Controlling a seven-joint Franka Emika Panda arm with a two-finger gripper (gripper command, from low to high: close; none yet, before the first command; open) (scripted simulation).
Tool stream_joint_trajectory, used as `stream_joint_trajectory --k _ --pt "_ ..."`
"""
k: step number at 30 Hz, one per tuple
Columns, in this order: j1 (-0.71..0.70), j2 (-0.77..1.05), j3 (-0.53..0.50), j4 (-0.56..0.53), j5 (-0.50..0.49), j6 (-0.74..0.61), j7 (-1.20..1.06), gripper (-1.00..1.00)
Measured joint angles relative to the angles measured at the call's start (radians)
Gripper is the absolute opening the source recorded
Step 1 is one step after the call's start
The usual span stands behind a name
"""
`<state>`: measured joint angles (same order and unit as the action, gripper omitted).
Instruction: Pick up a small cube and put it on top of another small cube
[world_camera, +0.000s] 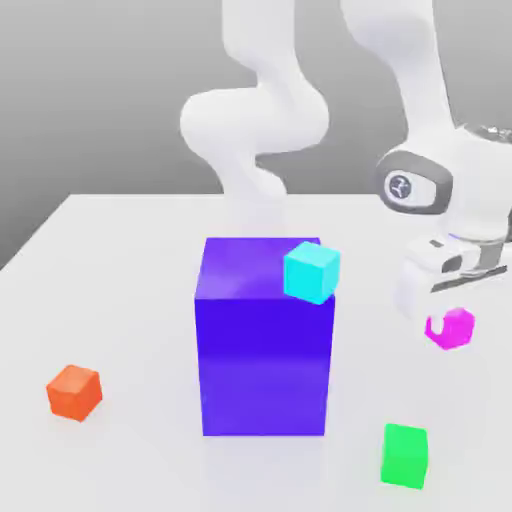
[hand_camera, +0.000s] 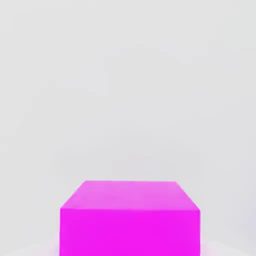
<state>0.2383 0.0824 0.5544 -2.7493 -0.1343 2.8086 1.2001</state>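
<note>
Hand (world_camera: 447, 300) closed on the small magenta cube (world_camera: 450, 327), held near the surface's (world_camera: 120, 300) edge at the exterior view's right.

Seen from the hand camera, the magenta cube (hand_camera: 130, 220) sat right under the lens against pale ground. On the white surface, a tall blue-violet block (world_camera: 263, 345) stood near the middle, with a small cyan cube (world_camera: 311, 271) at its upper corner on the exterior view's right; whether the cyan cube rested on the block or behind it could not be told. A small green cube (world_camera: 405, 455) lay near the front edge, apart from the magenta one. A small orange cube (world_camera: 74, 391) lay well apart, toward the exterior view's left.
</note>
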Motion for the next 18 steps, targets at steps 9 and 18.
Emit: stream_joint_trajectory --k 9,18 --pt "-0.092 0.021 -0.023 0.069 -0.008 -0.060 -0.339 -1.00" --pt "-0.190 0.035 -0.038 0.137 -0.006 -0.118 -0.684 -1.00"
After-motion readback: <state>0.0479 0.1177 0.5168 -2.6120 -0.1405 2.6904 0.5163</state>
